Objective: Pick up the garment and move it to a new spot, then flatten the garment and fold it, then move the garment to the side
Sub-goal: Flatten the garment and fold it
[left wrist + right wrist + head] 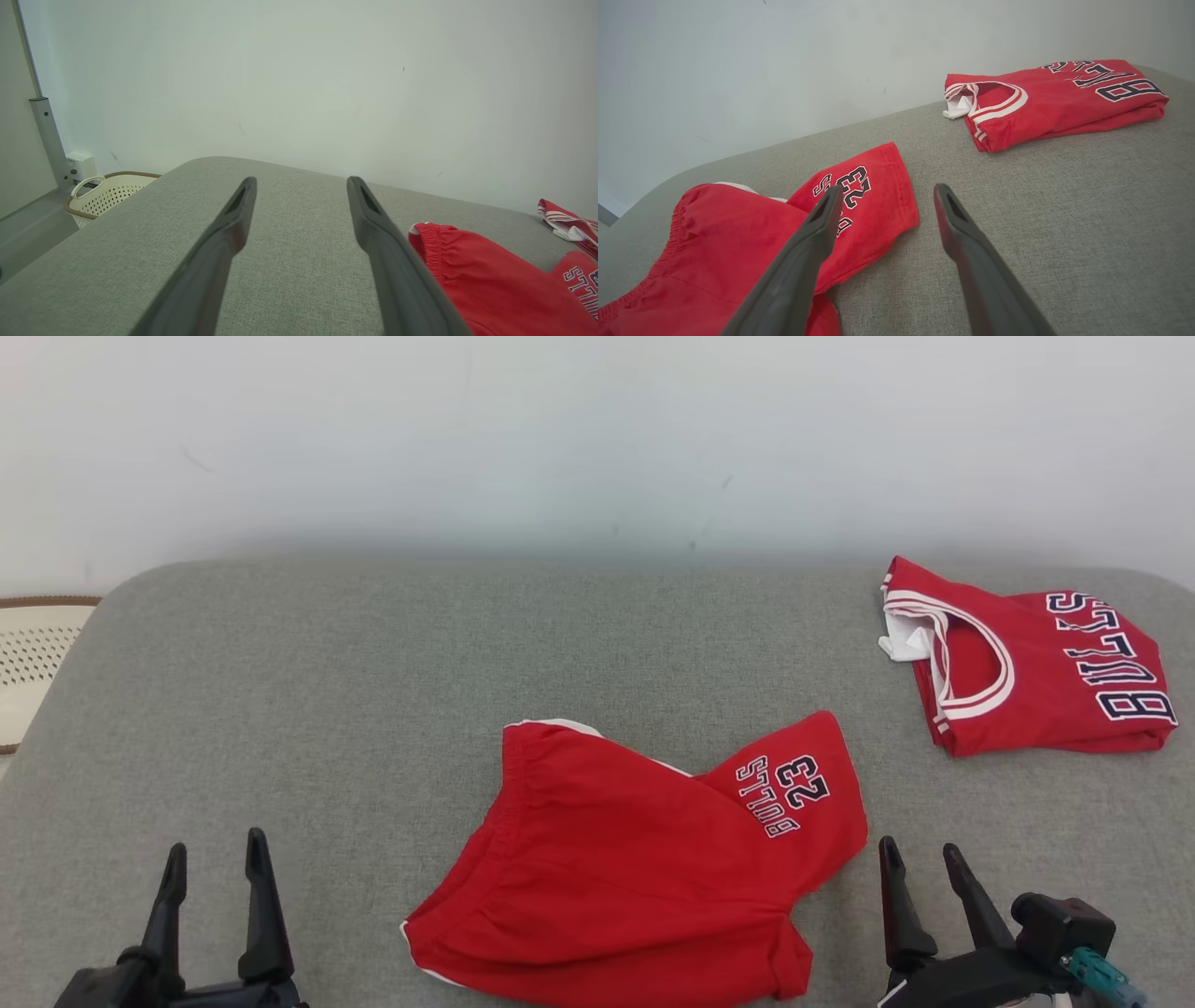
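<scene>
The garment is a pair of red shorts (644,868) marked "BULLS 23", lying rumpled near the front middle of the grey cushioned surface (373,709). The shorts (738,242) spread to the lower left in the right wrist view, and the shorts (490,284) lie at the lower right in the left wrist view. My left gripper (215,854) hovers open at the lower left, well left of the shorts. My right gripper (920,854) stands open just off their right leg edge. Nothing sits between either pair of fingers (233,224) (957,224).
A folded red "BULLS" jersey (1027,663) lies at the back right; the jersey (1050,100) also appears in the right wrist view. A cream perforated basket (105,193) stands off the surface's left end. A pale wall (597,439) rises behind.
</scene>
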Tool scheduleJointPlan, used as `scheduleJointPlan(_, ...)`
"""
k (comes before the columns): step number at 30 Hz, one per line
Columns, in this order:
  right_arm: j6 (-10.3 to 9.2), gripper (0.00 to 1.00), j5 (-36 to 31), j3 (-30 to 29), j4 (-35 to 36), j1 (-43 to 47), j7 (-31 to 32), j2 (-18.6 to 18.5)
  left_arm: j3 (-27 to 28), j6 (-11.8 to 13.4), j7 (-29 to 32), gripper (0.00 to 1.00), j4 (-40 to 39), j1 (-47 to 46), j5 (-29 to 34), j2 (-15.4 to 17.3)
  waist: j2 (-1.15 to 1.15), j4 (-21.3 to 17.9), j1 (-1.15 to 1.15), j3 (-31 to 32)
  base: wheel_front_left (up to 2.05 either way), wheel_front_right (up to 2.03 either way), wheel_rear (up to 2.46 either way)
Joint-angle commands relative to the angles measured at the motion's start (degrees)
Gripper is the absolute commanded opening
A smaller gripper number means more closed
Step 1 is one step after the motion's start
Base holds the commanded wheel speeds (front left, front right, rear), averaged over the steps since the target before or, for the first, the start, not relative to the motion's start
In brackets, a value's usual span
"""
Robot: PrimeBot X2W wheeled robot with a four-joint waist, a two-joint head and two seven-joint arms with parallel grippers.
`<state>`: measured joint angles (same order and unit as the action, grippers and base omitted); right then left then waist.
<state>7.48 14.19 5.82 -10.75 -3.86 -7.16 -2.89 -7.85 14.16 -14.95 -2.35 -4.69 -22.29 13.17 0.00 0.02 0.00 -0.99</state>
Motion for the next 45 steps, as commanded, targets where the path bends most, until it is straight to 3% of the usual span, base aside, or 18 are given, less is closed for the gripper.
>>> scheduleJointPlan(1,0.03,1.00,0.70,0.29,-0.25,0.90,0.14,0.01,1.13,-0.31,-0.29,1.00,-0.62,1.26,0.87,-0.56,0.00,0.19,0.00,0.27,0.00,0.00,0.00)
scheduleJointPlan(9,0.03,1.00,4.31,2.71,-2.06,0.87,5.44,0.02,6.88,-3.04,-0.30,1.00,-1.06,4.91,6.09,-4.13,0.00,1.17,0.00,1.17,0.00,0.00,0.00)
scheduleJointPlan(18,0.03,1.00,7.60,5.06,-6.03,-1.86,14.73,-1.18,8.01,-6.11,-0.29,1.00,0.17,4.65,7.92,-6.85,0.00,4.30,0.00,1.62,0.00,0.00,0.00)
scheduleJointPlan(24,0.03,1.00,9.57,6.68,-10.46,-4.28,16.74,-1.87,7.82,-8.02,-0.25,1.00,1.47,4.23,8.96,-8.14,0.00,6.82,0.00,1.67,0.00,0.00,0.00)
scheduleJointPlan(25,0.03,0.77,9.58,7.31,-11.36,-4.69,16.77,-1.98,7.84,-8.23,-0.25,1.00,1.68,4.29,9.08,-8.33,0.00,7.12,0.00,1.68,0.00,0.00,0.00)
scheduleJointPlan(26,0.03,0.12,9.62,7.66,-12.06,-5.13,16.40,-2.09,7.94,-8.50,-0.25,1.00,1.92,4.30,9.14,-8.49,0.00,7.33,0.00,1.68,0.00,0.00,0.00)
scheduleJointPlan(27,0.03,0.00,9.77,8.13,-12.88,-5.61,16.13,-2.27,8.04,-8.68,-0.25,1.00,2.16,4.18,9.31,-8.61,0.00,7.55,0.00,1.68,0.00,0.00,0.00)
scheduleJointPlan(35,0.03,0.00,8.42,10.40,-15.70,-12.09,12.04,-4.14,8.62,-9.85,-0.25,1.00,2.79,3.55,9.82,-9.27,0.00,8.59,0.00,1.34,0.00,0.00,0.00)
scheduleJointPlan(45,0.03,0.00,8.98,15.64,-22.96,-30.77,12.58,-8.39,6.75,-10.88,-0.25,1.00,3.89,1.40,9.92,-10.08,0.00,11.13,0.00,-1.67,0.00,0.00,0.00)
